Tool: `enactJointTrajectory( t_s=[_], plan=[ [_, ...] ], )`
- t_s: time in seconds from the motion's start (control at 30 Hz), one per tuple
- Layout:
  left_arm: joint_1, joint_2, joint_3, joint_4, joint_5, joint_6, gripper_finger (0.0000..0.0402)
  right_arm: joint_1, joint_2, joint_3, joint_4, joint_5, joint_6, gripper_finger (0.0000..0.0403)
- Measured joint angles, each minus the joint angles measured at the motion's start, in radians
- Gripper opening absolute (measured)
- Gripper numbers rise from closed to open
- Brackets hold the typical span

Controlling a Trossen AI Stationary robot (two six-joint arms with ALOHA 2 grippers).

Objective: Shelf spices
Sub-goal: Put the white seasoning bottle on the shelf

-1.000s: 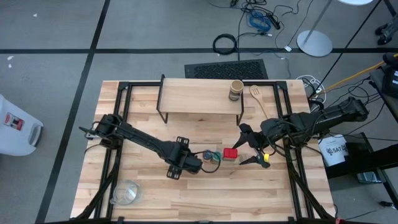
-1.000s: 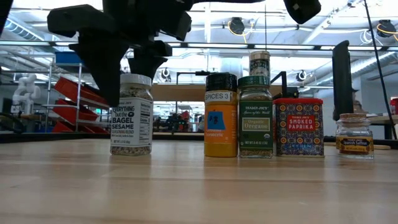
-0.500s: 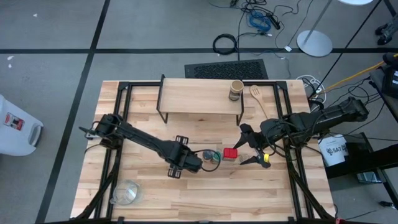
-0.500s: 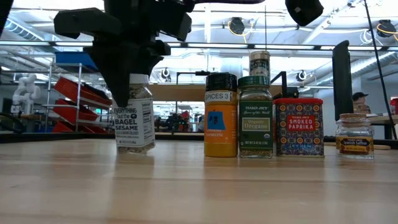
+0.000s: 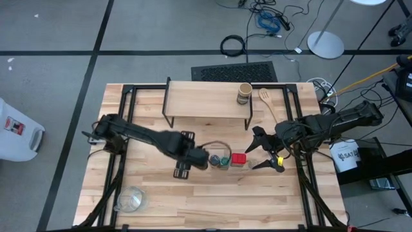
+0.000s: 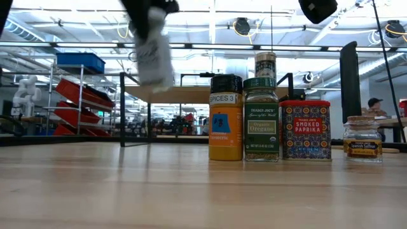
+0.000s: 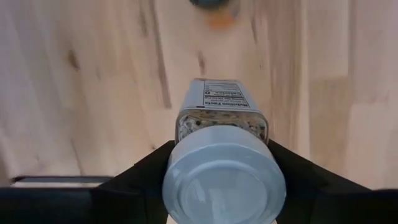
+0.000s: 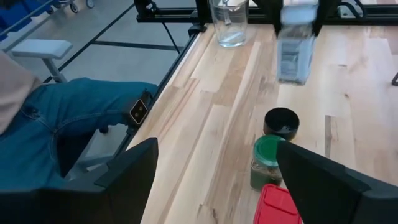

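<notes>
My left gripper (image 5: 198, 156) is shut on a clear jar with a white lid (image 7: 224, 180), which hangs high above the table (image 6: 152, 54). On the table stand in a row a black-lidded yellow jar (image 6: 226, 117), a green-lidded jar (image 6: 261, 119), a red square tin (image 6: 306, 129) and a small jar (image 6: 362, 138). The shelf (image 5: 206, 103) stands toward the far edge with a tan-lidded jar (image 5: 244, 92) on its right end. My right gripper (image 5: 270, 153) hovers open just right of the red tin (image 5: 239, 159). My left gripper pinches the jar at its top between its two fingers (image 7: 140, 183), one on each side of the white lid's rim (image 7: 173, 177). The fingers come from above, pointing down. The jar body (image 7: 221, 112) hangs below them, lifted clear of the table.
A wooden spoon (image 5: 267, 103) lies right of the shelf, and a clear glass bowl (image 5: 131, 198) stands at the near left. A person's leg in jeans (image 8: 74, 118) shows beside the table's edge in the right wrist view.
My left gripper has shut on the white-lidded jar, which stood on the table left of the row, and has gone straight up with it. The jar is now lifted well clear of the table, about level with the shelf top.
</notes>
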Motion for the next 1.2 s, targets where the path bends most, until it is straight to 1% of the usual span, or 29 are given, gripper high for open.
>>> enactJointTrajectory(
  t_s=[0.07, 0.2, 0.33, 0.5, 0.63, 0.77, 0.87, 0.97, 1.1, 1.2],
  plan=[
    [0.03, 0.0, 0.066, -0.014, 0.018, 0.018, 0.0212, 0.0, -0.013, 0.0, -0.013, 0.0, 0.0, 0.0314],
    [0.108, -0.001, 0.195, -0.032, 0.02, 0.059, 0.0213, -0.001, -0.05, 0.0, -0.062, 0.014, 0.0, 0.0314],
    [0.202, -0.001, 0.311, -0.032, 0.041, 0.079, 0.0213, 0.0, -0.101, 0.0, -0.121, 0.088, 0.0, 0.0314],
    [0.317, -0.002, 0.438, -0.018, 0.129, 0.095, 0.0214, 0.0, -0.153, 0.0, -0.139, 0.212, -0.046, 0.0314],
    [0.411, -0.002, 0.496, -0.002, 0.196, 0.124, 0.0214, -0.001, -0.168, 0.0, -0.132, 0.326, -0.08, 0.0314],
    [0.501, 0.002, 0.499, 0.017, 0.231, 0.147, 0.0214, -0.001, -0.161, 0.0, -0.13, 0.458, -0.098, 0.0314],
    [0.538, 0.014, 0.499, 0.049, 0.271, 0.15, 0.0214, -0.001, -0.148, 0.0, -0.077, 0.541, -0.098, 0.0314],
    [0.543, 0.033, 0.499, 0.077, 0.33, 0.171, 0.0214, -0.001, -0.121, 0.0, 0.039, 0.548, -0.096, 0.0314],
    [0.529, 0.058, 0.499, 0.068, 0.34, 0.203, 0.0214, -0.021, -0.05, 0.0, 0.22, 0.533, -0.121, 0.0314],
    [0.526, 0.075, 0.499, 0.061, 0.34, 0.211, 0.0215, -0.073, 0.014, 0.0, 0.308, 0.439, -0.144, 0.0314]
  ],
)
